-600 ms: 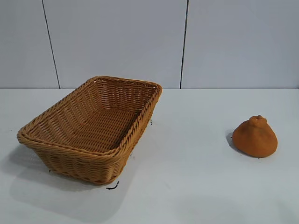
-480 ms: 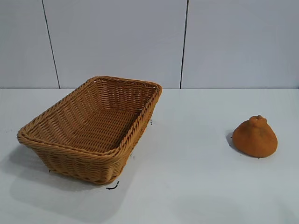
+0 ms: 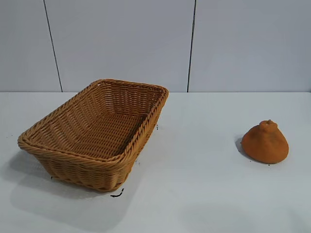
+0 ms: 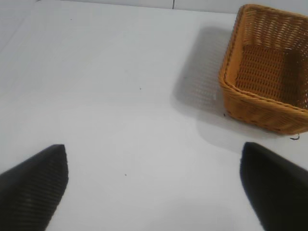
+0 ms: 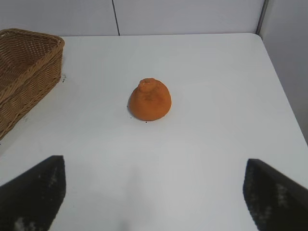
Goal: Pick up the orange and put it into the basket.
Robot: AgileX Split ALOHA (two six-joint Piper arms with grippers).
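We record the right end effector with its two dark fingers spread wide and nothing between them, hovering above the white tabletop. Directly ahead of its gap, well apart from the fingertips, the orange sits on its broad base with the small knob uppermost, untouched. Farther ahead and off to one side of this end effector we note a corner of the wicker basket. The left end effector likewise stands wide open and empty over bare tabletop, with the basket lying ahead of it and to one side, near but clear of its fingers. In the exterior view neither arm appears; the basket rests on the tabletop with nothing in it, and the orange stands well apart from it, toward the right arm's side.
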